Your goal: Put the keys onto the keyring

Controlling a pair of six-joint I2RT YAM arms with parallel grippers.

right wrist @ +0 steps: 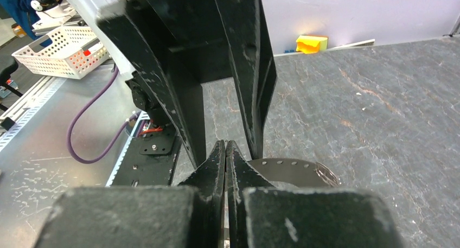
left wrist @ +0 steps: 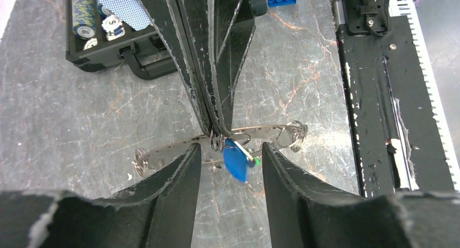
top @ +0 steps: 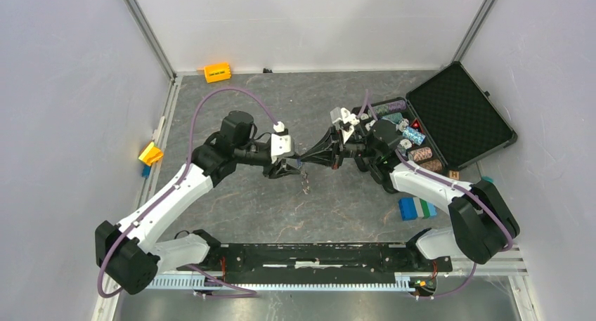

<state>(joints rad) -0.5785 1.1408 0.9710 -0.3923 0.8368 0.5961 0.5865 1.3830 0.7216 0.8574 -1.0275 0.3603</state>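
Right gripper [left wrist: 217,129] is clamped on the keyring [left wrist: 168,150] at its top edge, holding it aloft. The blue-tagged key [left wrist: 236,162] hangs just below the keyring; left gripper [left wrist: 231,150] jaws stand apart astride it. Risk: key, if unthreaded, drops free.

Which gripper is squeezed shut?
The right gripper: it is pinched tight on the keyring, while the left gripper stands open around the blue-tagged key.

Robotics lab test cell, white panel walls [top: 70,89] on aluminium framing [top: 147,31], grey bench [top: 281,208], parts basket [right wrist: 59,52]
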